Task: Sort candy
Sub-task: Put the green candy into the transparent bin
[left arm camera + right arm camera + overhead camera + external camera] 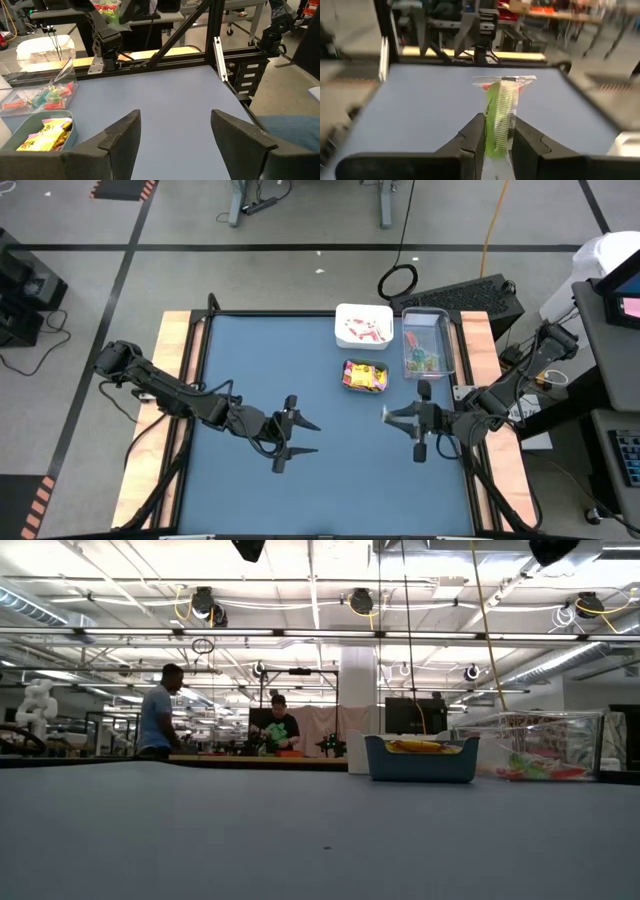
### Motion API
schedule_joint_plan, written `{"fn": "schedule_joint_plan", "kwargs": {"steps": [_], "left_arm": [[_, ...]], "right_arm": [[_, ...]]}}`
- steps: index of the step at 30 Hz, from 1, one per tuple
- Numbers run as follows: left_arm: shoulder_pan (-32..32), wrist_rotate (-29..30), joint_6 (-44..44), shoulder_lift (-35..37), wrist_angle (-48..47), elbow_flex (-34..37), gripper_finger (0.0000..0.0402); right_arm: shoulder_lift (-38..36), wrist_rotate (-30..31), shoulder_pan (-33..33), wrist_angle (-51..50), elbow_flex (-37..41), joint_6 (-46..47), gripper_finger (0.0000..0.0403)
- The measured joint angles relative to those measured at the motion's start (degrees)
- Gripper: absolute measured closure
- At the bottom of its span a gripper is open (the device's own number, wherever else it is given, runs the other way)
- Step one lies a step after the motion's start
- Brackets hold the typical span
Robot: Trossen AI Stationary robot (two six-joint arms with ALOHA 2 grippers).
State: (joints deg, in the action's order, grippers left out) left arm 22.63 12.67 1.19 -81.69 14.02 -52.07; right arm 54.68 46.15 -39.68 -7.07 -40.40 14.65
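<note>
Currently a green clear-wrapped candy (498, 117) is clamped in the right gripper (497, 142); next, carrying to the clear container (428, 343) seems called for. Left gripper (297, 437) is spread, empty.

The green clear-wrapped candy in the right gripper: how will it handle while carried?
Probably light: the green clear-wrapped candy stands upright in the right gripper without sagging. Its crimped clear wrapper end looks thin and likely crinkly. The glossy film may slip if the grip loosens.

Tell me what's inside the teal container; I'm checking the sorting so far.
The teal container holds yellow packets with red print, heaped together. Whatever lies beneath that top layer is covered, so I can't say if other candy is mixed in.
</note>
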Motion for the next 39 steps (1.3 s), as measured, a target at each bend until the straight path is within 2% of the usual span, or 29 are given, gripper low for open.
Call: {"fn": "schedule_joint_plan", "kwargs": {"steps": [8,16,27,39], "left_arm": [[0.0,0.0,0.02,0.0,0.0,0.0,0.0155],[0.0,0.0,0.06,0.0,0.02,-0.02,0.0155],[0.0,0.0,0.0,0.0,0.04,-0.02,0.0155],[0.0,0.0,-0.04,0.0,0.04,-0.02,0.0155]], "right_arm": [[0.0,0.02,0.0,0.0,0.0,15.84,0.0335],[0.0,0.24,0.0,-0.02,0.0,21.98,0.0335],[0.0,0.09,0.0,-0.04,0.0,9.75,0.0335],[0.0,0.22,-0.02,-0.95,-0.02,-10.29,0.0335]]}}
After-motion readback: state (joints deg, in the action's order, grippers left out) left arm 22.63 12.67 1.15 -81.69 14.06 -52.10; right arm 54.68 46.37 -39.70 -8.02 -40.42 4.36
